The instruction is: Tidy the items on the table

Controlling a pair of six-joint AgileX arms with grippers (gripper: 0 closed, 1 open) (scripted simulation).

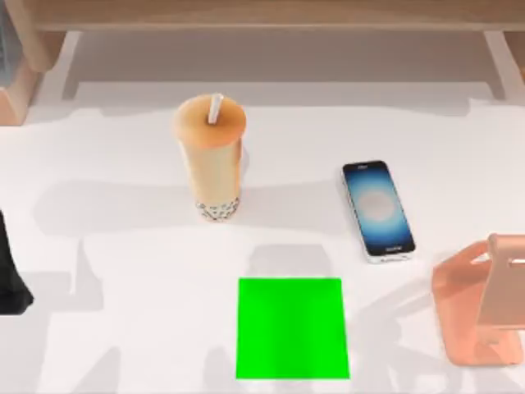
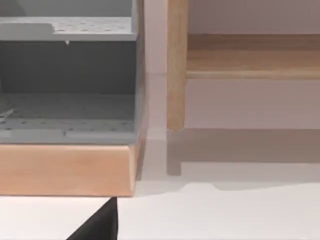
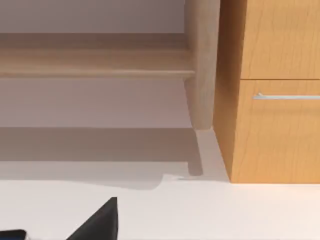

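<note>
On the white table [image 1: 123, 246] a tall tan-orange bubble-tea cup [image 1: 210, 156] with a white straw and dark pearls stands upright at the back middle. Right of it a silver-edged smartphone [image 1: 377, 210] lies flat, its bluish screen up. My left arm [image 1: 10, 279] is a black shape at the table's left edge, far from both items. A black part of my left gripper [image 2: 97, 225] juts into the left wrist view above bare table. In the right wrist view a like black part of my right gripper [image 3: 100, 222] hangs over bare table. Nothing is held by either.
A bright green square mat [image 1: 292, 328] lies at the front middle. A pink-copper angled stand [image 1: 484, 304] sits at the front right. A light wooden shelf [image 1: 262, 16] spans the back, with a grey rack [image 2: 67, 80] and a wooden drawer unit [image 3: 275, 90] beside its legs.
</note>
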